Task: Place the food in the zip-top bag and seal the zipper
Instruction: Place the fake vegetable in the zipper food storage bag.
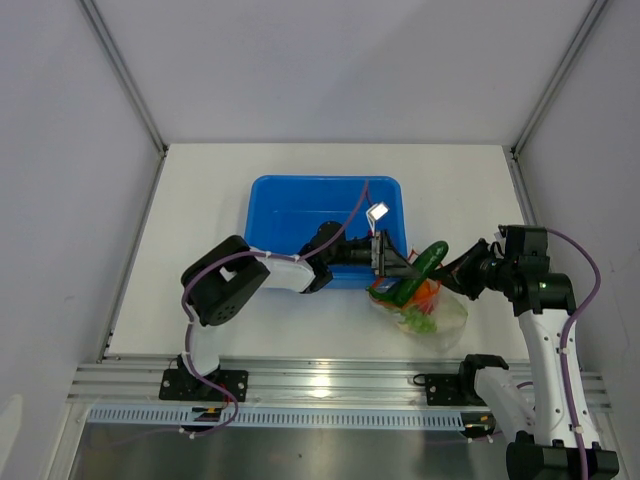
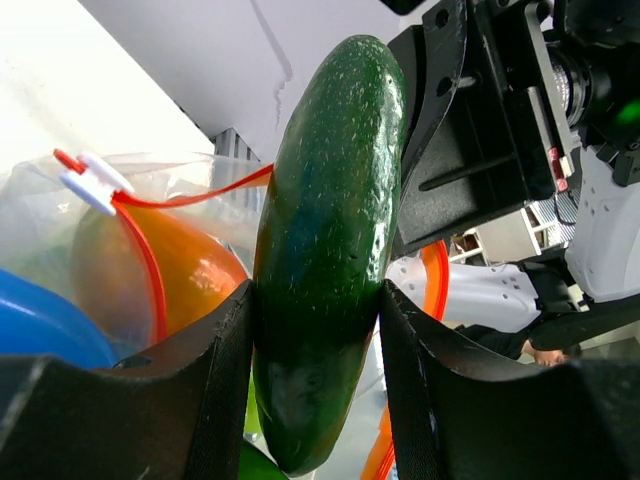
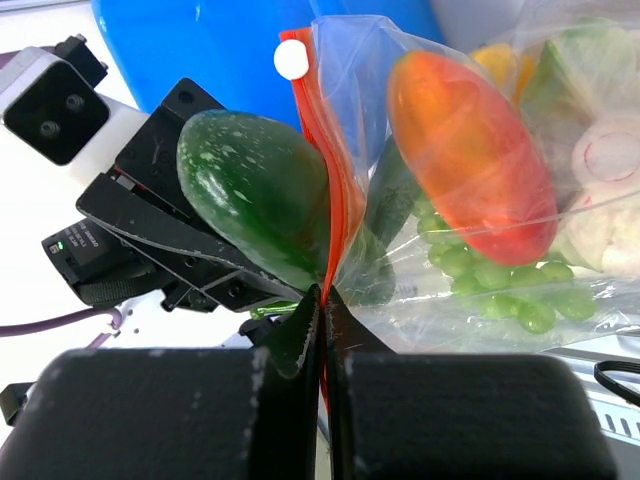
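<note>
My left gripper is shut on the dark green cucumber and holds it at the mouth of the clear zip-top bag, its lower tip between the orange-red zipper strips. In the top view the cucumber slants up out of the bag. My right gripper is shut on the zipper strip at the bag's rim. Inside the bag I see an orange fruit, green grapes and white cauliflower. The white zipper slider sits at the strip's end.
The blue plastic tub stands just behind the bag, under my left arm. The table's near edge with its metal rail runs close in front of the bag. Grey walls enclose the table.
</note>
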Available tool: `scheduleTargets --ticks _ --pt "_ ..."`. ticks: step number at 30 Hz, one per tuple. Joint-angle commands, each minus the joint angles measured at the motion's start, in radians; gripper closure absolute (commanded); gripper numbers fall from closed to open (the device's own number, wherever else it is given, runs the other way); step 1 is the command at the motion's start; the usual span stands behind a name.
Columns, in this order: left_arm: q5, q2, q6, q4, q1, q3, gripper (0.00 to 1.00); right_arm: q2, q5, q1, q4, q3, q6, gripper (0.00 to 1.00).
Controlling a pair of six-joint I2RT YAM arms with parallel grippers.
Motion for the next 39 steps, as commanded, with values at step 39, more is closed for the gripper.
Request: scheduleTargets --ticks 39 --pt "0.137 -0.261 0.751 -0.928 -0.027 0.073 0.99 -0.001 0.13 -0.002 -0.004 0.082 -0.119 1.0"
